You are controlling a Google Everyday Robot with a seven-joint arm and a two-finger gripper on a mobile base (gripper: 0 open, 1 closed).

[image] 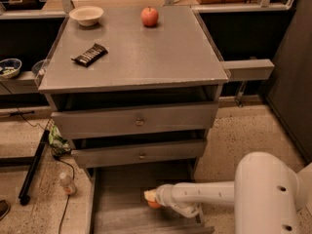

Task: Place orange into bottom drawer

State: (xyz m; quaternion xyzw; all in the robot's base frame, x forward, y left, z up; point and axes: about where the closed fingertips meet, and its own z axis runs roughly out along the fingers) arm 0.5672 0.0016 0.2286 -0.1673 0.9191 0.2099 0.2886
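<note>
Three drawers stack in the grey cabinet (146, 52) that fills the middle of the scene. The two upper drawers (136, 122) sit nearly closed. The bottom drawer (119, 216) is pulled out toward the near side, with its plain floor open to view.

From the near right, the robot's white arm (214, 194) reaches left across that open drawer. Its gripper (151, 197) hangs low over the drawer floor, about midway across.

On the cabinet top, well away from the work, lie a dark wrapped bar (89, 54) on the left, a pale bowl (86, 15) at the far left and a red apple (149, 16) at the far middle.

Smallest of all is the orange (154, 204). Only a sliver of it shows, tucked right at the gripper's tip and under it, inside the bottom drawer. The gripper is clamped on the fruit, but whether the fruit touches the floor cannot be told.

The orange is probably firm and fairly heavy for its size, with a smooth rind that may slip under a light pinch. Being round, it would roll on the flat floor if dropped. The safest hold is likely across its widest part, with release close to the floor.
</note>
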